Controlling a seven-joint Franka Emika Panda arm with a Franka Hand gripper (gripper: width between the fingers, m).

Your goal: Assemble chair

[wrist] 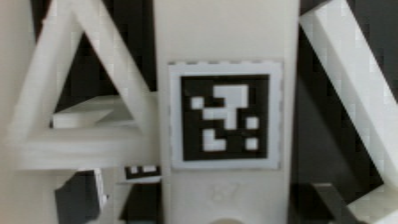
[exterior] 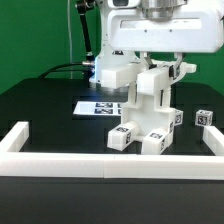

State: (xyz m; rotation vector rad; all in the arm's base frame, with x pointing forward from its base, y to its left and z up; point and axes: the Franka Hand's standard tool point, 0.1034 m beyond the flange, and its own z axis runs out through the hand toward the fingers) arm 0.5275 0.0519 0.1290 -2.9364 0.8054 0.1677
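My gripper (exterior: 163, 66) is only partly closed. As far as I can judge, the fingers are pinching the upper end of the chair (exterior: 146, 108), which stands part-built in the middle of the exterior view on the black table (exterior: 45, 125). The wrist view is filled by one upright bar (wrist: 224, 40) and its tag (wrist: 224, 115), so close that I cannot make out my own fingertips there. The parts look stiff, light and matte, so I expect flat opposite faces of a bar to give a sure hold. The joints may be loose, though, and a sideways pull could tip or part the stack. Just behind the chair, toward the exterior view's left, lies the marker board (exterior: 97, 106). A small tagged block (exterior: 205, 118) sits near the right edge, and the white border rail (exterior: 100, 166) crosses the lower frame, right by the chair's front legs.
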